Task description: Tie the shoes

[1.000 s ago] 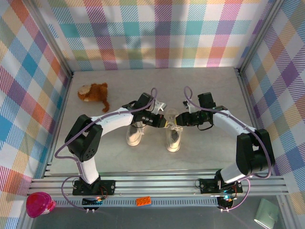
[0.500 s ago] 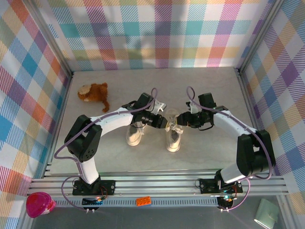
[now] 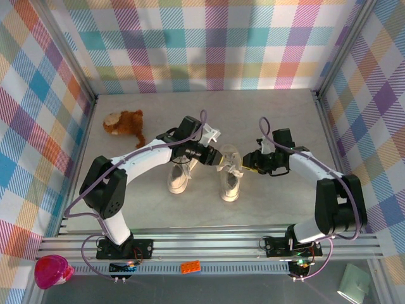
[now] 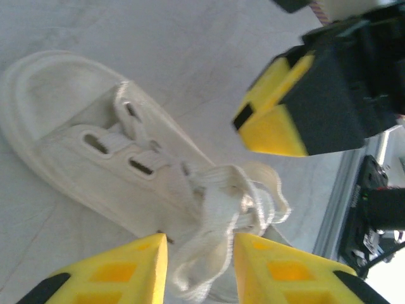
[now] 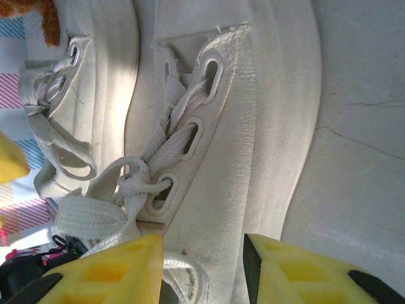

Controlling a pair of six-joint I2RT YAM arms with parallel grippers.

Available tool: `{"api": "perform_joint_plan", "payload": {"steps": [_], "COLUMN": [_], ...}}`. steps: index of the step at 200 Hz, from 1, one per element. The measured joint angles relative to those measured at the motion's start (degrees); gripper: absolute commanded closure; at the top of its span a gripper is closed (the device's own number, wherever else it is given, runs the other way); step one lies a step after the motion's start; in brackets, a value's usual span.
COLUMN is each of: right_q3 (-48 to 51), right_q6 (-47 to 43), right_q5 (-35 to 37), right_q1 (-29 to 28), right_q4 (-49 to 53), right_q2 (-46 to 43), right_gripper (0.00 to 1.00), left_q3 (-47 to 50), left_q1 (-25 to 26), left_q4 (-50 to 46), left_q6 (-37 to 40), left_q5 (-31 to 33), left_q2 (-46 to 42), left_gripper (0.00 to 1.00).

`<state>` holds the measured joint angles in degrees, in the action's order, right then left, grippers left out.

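Left shoe (image 3: 178,181) and right shoe (image 3: 230,185), cream canvas, sit side by side mid-table. Long axes run near-to-far; right shoe's toe looks far. Left gripper (image 4: 200,246) and right gripper (image 5: 202,246) face each other over the right shoe's lacing, both partly open. The loose white lace knot (image 4: 218,206) sits between the left fingers. Plush toy (image 3: 124,121) far left.

The whole table (image 3: 285,120) is viewed from above and behind the arm bases (image 3: 117,246), which are set at its near edge. The right-hand shoe (image 3: 230,183) is framed very closely from both wrists, looking down: across its laces (image 4: 221,209) from the left, along its length from the right. That shoe is shared by all three views.
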<state>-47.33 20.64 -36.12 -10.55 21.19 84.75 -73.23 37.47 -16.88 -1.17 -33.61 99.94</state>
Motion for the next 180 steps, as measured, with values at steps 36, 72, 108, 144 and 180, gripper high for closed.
{"api": "perform_joint_plan", "payload": {"steps": [36,72,108,144,180], "right_q3": [-0.1,-1.0,-2.1,-2.6,-2.6], "right_q6": [0.9,1.4,1.5,1.7,2.5], "right_q5": [-2.1,-2.8,-2.8,-3.0,-3.1], "right_q1": [-2.5,-3.9,-3.9,-4.1,-4.4], "right_q4": [-2.1,-2.6,-3.2,-3.5,-4.3], "right_q2": [3.3,4.5,4.6,4.6,4.7], "right_gripper": [0.62,0.62,0.58,0.55,0.52], "left_q3": [-2.1,-2.1,-2.0,-2.0,-2.0], "left_q1": [1.4,1.6,2.3,2.3,2.3], "left_q4": [-1.0,-1.2,-0.7,0.9,1.1], "left_q6": [1.5,1.4,0.7,0.3,-0.5], "left_q5": [-1.9,-3.0,-3.7,-4.5,-5.0], "left_q2": [1.9,4.7,5.6,5.9,6.4], "left_gripper": [0.79,0.85,0.91,0.93,0.95]}}
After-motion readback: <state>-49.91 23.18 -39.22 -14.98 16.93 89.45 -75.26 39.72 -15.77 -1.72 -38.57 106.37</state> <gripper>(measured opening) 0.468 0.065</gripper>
